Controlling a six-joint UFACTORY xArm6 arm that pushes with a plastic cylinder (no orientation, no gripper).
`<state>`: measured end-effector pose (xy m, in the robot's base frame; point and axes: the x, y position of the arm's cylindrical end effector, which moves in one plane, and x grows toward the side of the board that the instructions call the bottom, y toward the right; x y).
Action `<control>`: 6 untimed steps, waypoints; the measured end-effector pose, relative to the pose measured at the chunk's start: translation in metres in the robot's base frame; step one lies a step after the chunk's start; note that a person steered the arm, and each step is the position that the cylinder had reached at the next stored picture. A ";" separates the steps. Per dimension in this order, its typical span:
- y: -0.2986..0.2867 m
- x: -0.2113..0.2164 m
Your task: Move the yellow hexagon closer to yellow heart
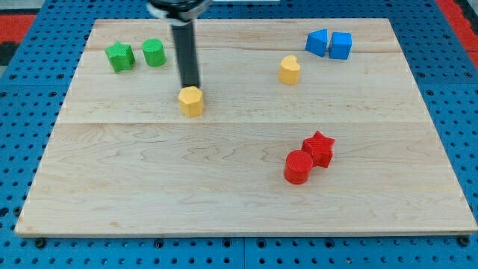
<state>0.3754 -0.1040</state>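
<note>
Rod end noted first: my tip (pixel 191 85), the lower end of a straight, smooth dark rod, is seen just behind the yellow hexagon block (pixel 191 101), at its far edge, touching or very nearly so; actual contact cannot be told. No jaws are carried by this rod, so nothing is open, closed or gripped.

Surface: a pale wooden board (pixel 239 187) with visible grain and faint plank seams, laid on a blue perforated base (pixel 22 149).

Blocks, all small, matte and solid in colour:
- The yellow hexagon is found left of centre, on the far half of the board.
- A yellow heart block (pixel 290 69) is placed to the right of the hexagon and somewhat farther back, well apart from it.
- A green star block (pixel 119 56) and a green cylinder are set side by side at the far left.
- Two blue blocks are seen at the far right, just beside each other: a blue angular block (pixel 317 42) of unclear outline and a blue cube (pixel 341 45).
- A red cylinder (pixel 298 166) and a red star block (pixel 320 147) are found touching at the near right.

No containers are seen on the board.
</note>
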 end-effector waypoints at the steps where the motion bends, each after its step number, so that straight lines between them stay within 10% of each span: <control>1: -0.031 0.002; 2: -0.059 0.014; 6: 0.150 0.041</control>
